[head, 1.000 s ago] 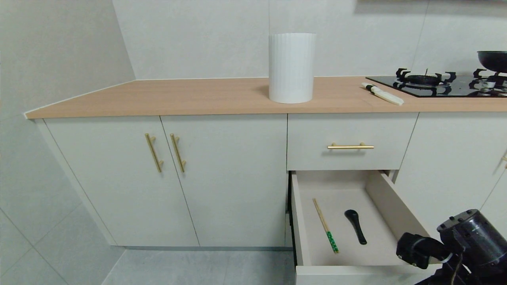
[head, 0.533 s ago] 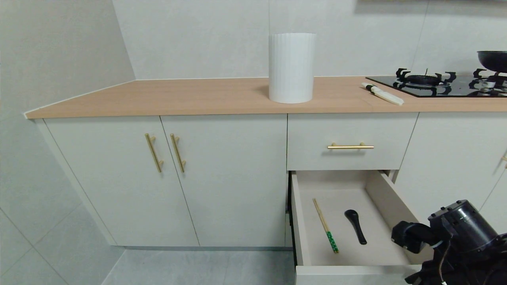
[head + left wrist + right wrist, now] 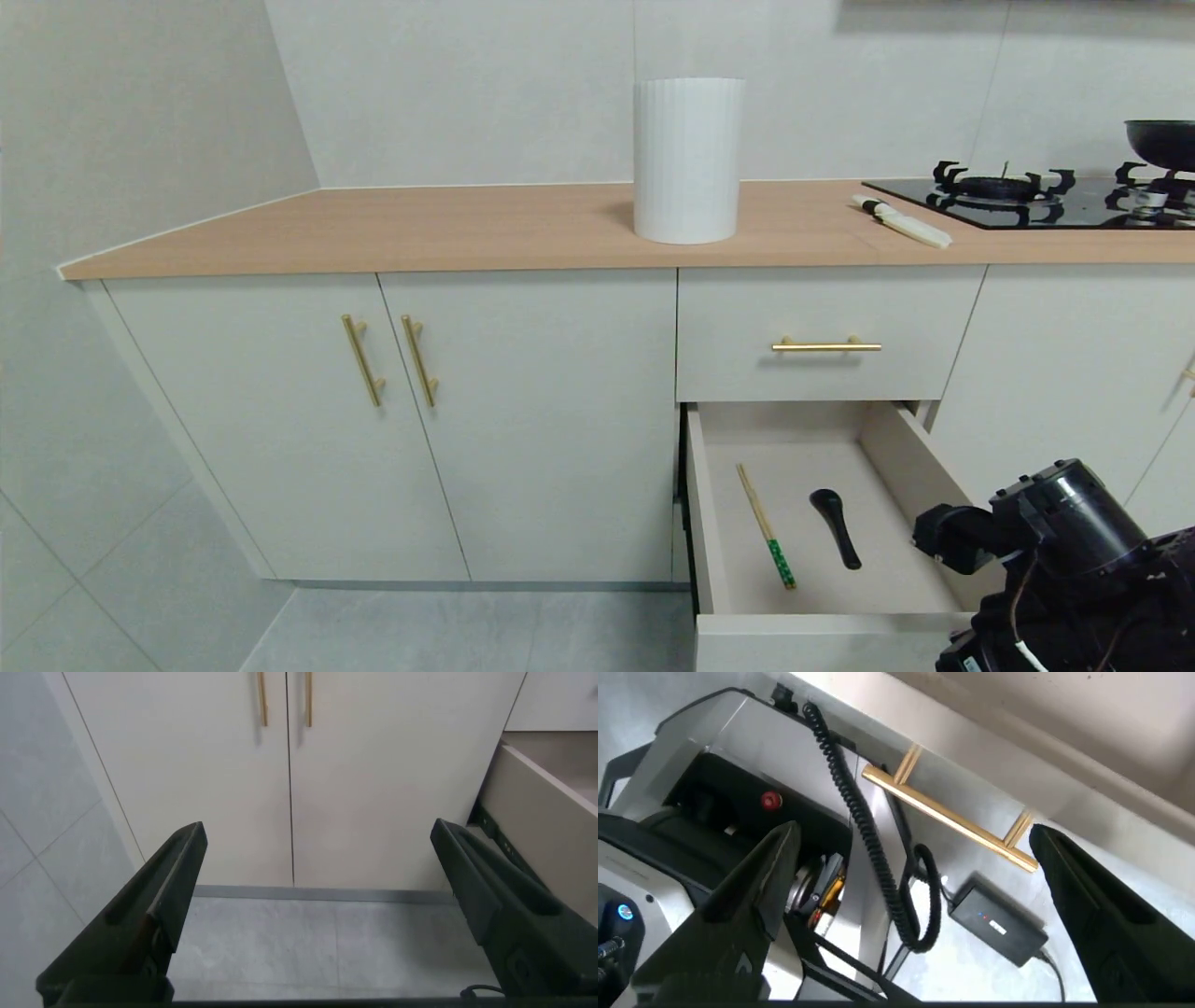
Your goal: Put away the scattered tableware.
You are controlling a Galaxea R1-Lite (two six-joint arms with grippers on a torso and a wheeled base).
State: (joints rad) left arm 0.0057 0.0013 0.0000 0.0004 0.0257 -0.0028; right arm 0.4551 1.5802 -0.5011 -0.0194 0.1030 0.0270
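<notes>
While the pale lower drawer (image 3: 831,621) is standing pulled out beneath the wooden counter (image 3: 420,229), the tableware is already lying inside it. There is one pair of light wooden chopsticks with green tips (image 3: 766,527) and one black spoon (image 3: 834,527). They are lying side by side but apart, long axes running from the drawer's back toward its front.

The right arm (image 3: 1064,532) is sitting just beside the drawer's right front corner. The right pincer (image 3: 913,835) is gaping wide and holding nothing. Ahead of it a gold bar handle (image 3: 948,817), which I am taking to be this drawer's, is running aslant across the gap between the fingers, apart from both. The next move is turning on that relation, as I judge it: the right arm is much the nearer, and shutting the drawer looks like the step in hand.

The left pincer (image 3: 316,831) is also spread wide and empty, facing the two pale cupboard doors (image 3: 392,775) left of the drawer.

On the counter, one tall white ribbed cylinder (image 3: 688,159) is standing upright. One slender white object with a dark band (image 3: 901,220) is lying near the black gas hob (image 3: 1027,210). I cannot tell what it is, though it may be one piece not yet put away. One upper drawer (image 3: 822,308) is sitting shut.
</notes>
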